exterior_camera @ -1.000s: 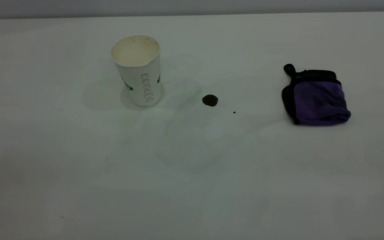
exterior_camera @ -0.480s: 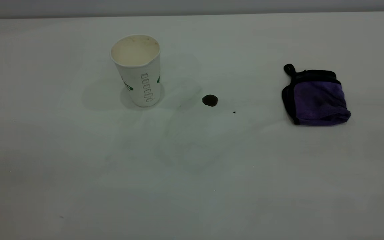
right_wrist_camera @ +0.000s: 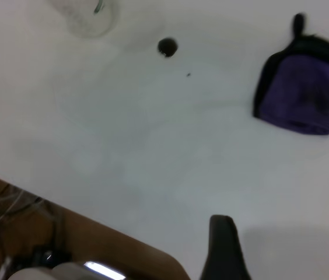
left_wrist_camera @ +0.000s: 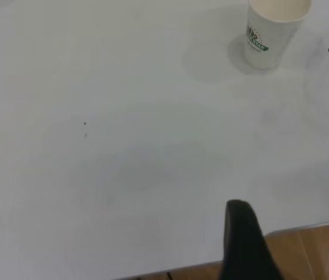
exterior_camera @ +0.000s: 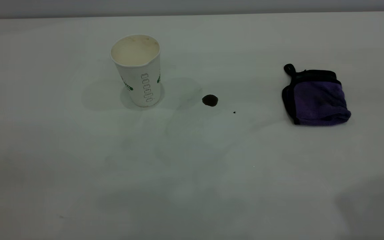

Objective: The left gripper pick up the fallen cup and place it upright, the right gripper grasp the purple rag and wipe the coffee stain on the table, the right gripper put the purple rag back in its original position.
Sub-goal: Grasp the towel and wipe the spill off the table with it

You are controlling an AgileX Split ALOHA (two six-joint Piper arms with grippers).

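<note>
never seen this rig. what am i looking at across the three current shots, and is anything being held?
It is a table robot with two arms mounted apart, each ending in a two-fingered tool. One picture comes from an outside camera looking over the table from the arms' own side; neither arm shows in it. The other two come from cameras on the wrists, looking down at the table.

In each wrist picture the dark shape at the near edge is part of that arm's own tool: the left tool and the right tool. Whether they are open cannot be told, but neither holds anything.

On the table stand an upright white paper cup, a small dark coffee stain beside it, and a folded purple rag farther right. The stain is not yet wiped.
</note>
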